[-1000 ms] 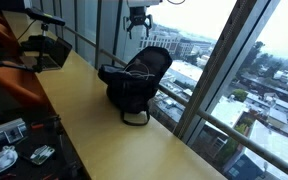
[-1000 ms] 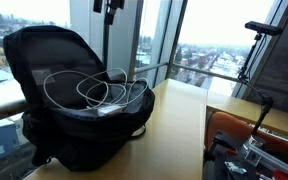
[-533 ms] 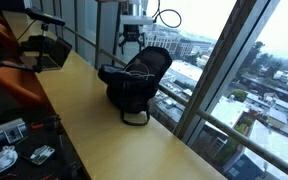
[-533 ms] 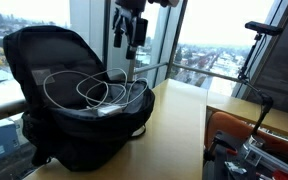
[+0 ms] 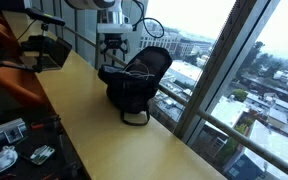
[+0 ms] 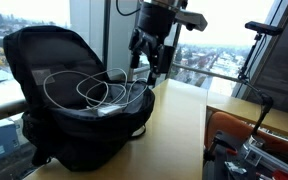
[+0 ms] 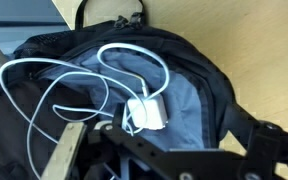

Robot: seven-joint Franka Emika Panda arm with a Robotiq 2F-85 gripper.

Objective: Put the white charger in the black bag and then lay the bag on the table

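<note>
White charger (image 7: pixel 147 112): plug block rests on the grey lining of the black bag (image 6: pixel 39 60), with cable loops sprawled across it. Gripper (image 6: pixel 150 62) hovers just above the bag, jaws spread and empty. Best approach is probably to centre on the plug rather than the loose cable.

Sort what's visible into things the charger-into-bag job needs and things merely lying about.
Job:
- white charger, cable looped over the bag's open compartment
- black bag, standing upright
- table
- gripper, open above the bag

Lying about:
- orange chair
- small white clutter
</note>
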